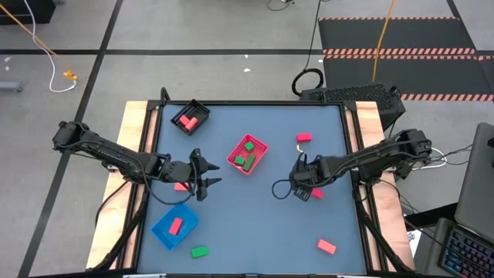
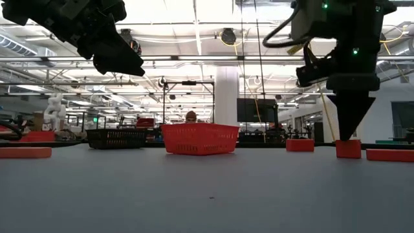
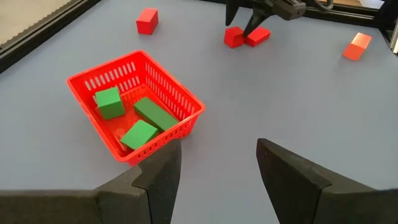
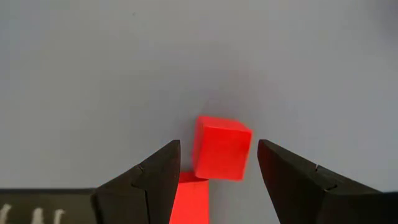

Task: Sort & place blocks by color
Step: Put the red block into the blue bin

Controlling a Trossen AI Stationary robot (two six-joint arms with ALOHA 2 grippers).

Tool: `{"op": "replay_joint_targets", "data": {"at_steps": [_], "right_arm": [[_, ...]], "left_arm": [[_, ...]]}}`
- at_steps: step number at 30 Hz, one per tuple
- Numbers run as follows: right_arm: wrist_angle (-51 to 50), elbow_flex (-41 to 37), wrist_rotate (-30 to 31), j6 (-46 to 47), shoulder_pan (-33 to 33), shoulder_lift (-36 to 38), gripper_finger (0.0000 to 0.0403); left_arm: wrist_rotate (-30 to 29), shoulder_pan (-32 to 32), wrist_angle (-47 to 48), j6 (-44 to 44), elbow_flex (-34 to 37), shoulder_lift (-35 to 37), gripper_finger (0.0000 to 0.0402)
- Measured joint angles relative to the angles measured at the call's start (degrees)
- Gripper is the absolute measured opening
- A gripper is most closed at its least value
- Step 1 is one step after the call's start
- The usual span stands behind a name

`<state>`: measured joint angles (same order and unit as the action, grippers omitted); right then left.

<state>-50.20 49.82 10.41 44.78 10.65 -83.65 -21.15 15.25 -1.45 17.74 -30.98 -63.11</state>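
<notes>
Where red tray (image 1: 248, 154) sits mid-table, three green blocks (image 1: 246, 160) inside.

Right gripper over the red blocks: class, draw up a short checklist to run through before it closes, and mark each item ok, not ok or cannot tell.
1. Right gripper open: ok, fingers apart.
2. Red cube lies between the fingers: ok in the right wrist view.
3. Only one block in the grip path: not ok, a second red block touches the cube.
4. Fingertips low enough at the table: ok in the low view.
5. Left gripper out of the way: ok, open, near the red basket.
6. Red basket fit for red blocks: not ok, it holds green blocks.
</notes>
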Motion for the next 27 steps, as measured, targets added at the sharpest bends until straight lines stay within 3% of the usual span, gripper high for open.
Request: {"op": "replay_joint_targets", "data": {"at_steps": [9,18,23,27], "right_arm": [[-0.4,0.0,0.1,-0.1,0.0,-2.6,0.02],[5.0,-3.9,-1.1,1.7,0.0,-3.0,0.0124],[6.1,-4.1,-1.1,-1.3,0.0,-2.1,0.0123],[13.2,-4.4,-1.7,-5.1,0.0,0.6,0.0123]], "left_arm": [[0.0,0.0,0.0,0.0,0.0,0.0,0.0211],[0.0,0.0,0.2,0.2,0.0,0.0,0.0211],[0.0,0.0,0.0,0.1,0.0,0.0,0.0211],[-0.4,0.0,-1.9,-1.4,0.0,0.0,0.0211]]}}
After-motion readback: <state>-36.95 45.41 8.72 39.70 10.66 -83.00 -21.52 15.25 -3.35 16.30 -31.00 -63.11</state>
